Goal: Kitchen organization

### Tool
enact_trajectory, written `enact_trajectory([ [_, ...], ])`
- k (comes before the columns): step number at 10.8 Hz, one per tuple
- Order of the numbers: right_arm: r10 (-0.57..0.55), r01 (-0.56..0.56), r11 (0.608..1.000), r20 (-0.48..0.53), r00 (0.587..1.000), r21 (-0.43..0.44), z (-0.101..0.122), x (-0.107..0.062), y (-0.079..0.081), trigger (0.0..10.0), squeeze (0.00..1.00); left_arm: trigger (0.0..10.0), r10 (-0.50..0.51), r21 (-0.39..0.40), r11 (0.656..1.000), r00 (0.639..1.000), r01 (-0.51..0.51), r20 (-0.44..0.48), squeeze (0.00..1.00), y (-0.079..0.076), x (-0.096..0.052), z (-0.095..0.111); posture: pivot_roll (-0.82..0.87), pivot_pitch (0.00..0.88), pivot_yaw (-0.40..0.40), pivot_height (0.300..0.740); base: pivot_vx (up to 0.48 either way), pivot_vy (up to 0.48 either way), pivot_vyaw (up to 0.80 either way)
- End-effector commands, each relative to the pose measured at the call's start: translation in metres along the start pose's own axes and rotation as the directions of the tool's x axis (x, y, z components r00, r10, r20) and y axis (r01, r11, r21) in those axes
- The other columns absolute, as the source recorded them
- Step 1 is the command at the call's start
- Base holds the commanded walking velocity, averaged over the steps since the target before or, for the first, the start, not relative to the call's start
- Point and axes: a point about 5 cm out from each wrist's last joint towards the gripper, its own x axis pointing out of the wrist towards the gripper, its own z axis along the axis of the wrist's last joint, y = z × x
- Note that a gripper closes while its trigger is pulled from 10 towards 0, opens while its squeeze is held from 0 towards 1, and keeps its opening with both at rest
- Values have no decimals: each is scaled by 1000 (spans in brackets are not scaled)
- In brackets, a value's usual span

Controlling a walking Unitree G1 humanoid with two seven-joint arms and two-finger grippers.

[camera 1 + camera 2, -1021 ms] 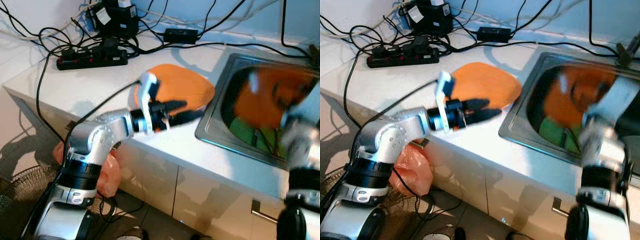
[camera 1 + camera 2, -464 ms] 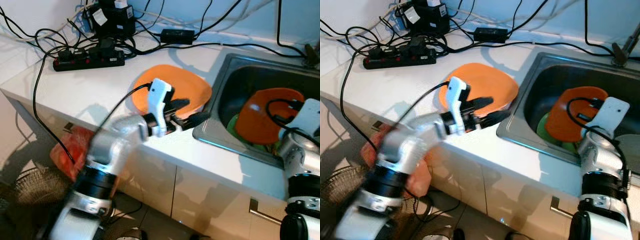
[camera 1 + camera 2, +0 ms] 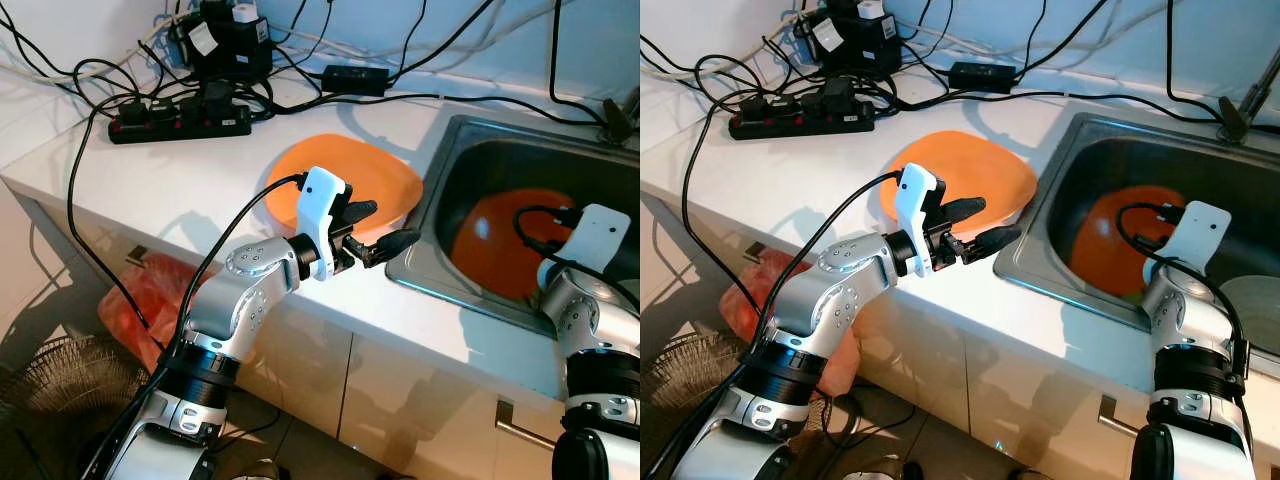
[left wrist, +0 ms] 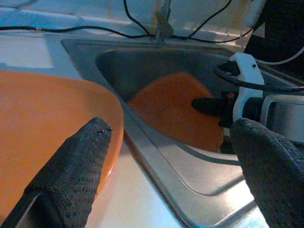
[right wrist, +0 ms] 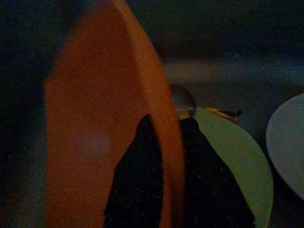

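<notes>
An orange plate (image 3: 350, 185) lies flat on the white counter, beside the sink (image 3: 470, 135). My left gripper (image 3: 392, 224) hovers open just above the plate's near edge, fingers (image 4: 76, 166) spread wide and pointing toward the sink. A second orange plate (image 3: 1110, 235) stands tilted on edge inside the sink. My right gripper (image 5: 172, 180) is shut on its rim, one finger on each face. Behind it in the sink lie a green plate (image 5: 237, 166) and a spoon (image 5: 183, 102).
A white plate (image 3: 1245, 310) sits in the sink's right part. A black power strip (image 3: 180, 120) and tangled cables crowd the counter's back. A faucet (image 3: 1240, 110) stands behind the sink. An orange plastic bag (image 3: 150, 300) hangs below the counter.
The orange plate in my right gripper has sunk lower in the sink and tipped left. My left arm has settled, its open gripper still by the counter plate's edge.
</notes>
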Motion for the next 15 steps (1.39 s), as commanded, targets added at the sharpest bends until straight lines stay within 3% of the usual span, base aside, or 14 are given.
enact_trajectory([
  [1, 9, -10, 1000, -58, 998, -18, -16, 0, 1, 10000, 1000, 10000, -3, 8, 1000, 1000, 3, -20, 584, 0, -1, -4, 62, 59, 36, 740, 0, 0, 0],
  [4, -26, 28, 994, 21, 999, -103, -3, -2, -4, 10000, 1000, 10000, 28, 57, 998, 1000, -27, -12, 592, 5, -4, -1, 63, 54, 31, 740, 0, 0, 0],
  [5, -12, 15, 997, 31, 999, -82, 1, -5, -1, 10000, 1000, 10000, 76, 77, 994, 997, -76, 10, 600, 10, -5, 4, 63, 55, 31, 740, 0, 0, 0],
  [6, 6, -1, 997, 65, 998, -80, 10, -8, 3, 10000, 1000, 10000, 129, 101, 986, 991, -133, 42, 725, 16, -7, 10, 64, 56, 32, 740, 0, 0, 0],
  [7, 49, -39, 996, 118, 992, -86, 22, -13, 11, 10000, 1000, 10000, 200, 121, 970, 975, -211, 92, 996, 25, -10, 21, 63, 58, 33, 740, 0, 0, 0],
  [9, 168, -159, 986, 223, 960, -57, 45, -24, 34, 10000, 1000, 10000, 365, 123, 912, 911, -391, 191, 1000, 46, -19, 41, 63, 60, 37, 740, 0, 0, 0],
  [10, 290, -290, 956, 273, 917, -38, 57, -35, 55, 10000, 47, 10000, 509, 70, 839, 824, -539, 248, 1000, 67, -31, 54, 64, 61, 37, 740, 0, 0, 0],
  [11, 405, -407, 912, 292, 867, -56, 60, -46, 73, 10000, 0, 10000, 624, 4, 763, 738, -647, 255, 0, 84, -45, 55, 68, 63, 35, 740, 0, 0, 0],
  [12, 499, -502, 861, 308, 810, -74, 62, -57, 86, 10000, 0, 10000, 707, -39, 694, 670, -719, 225, 0, 96, -58, 51, 68, 65, 36, 740, 0, 0, 0],
  [13, 660, -642, 749, 271, 700, -165, 60, -78, 105, 10000, 0, 10000, 765, -105, 641, 621, -761, 169, 0, 105, -65, 41, 67, 66, 37, 740, 0, 0, 0],
  [14, 718, -687, 696, 234, 656, -209, 55, -87, 110, 10000, 0, 10000, 776, -126, 630, 613, -766, 150, 0, 107, -65, 38, 64, 67, 37, 740, 0, 0, 0],
  [15, 786, -739, 616, 156, 598, -272, 46, -98, 115, 10000, 0, 10000, 786, -173, 618, 608, -767, 114, 0, 109, -64, 32, 62, 69, 36, 740, 0, 0, 0],
])
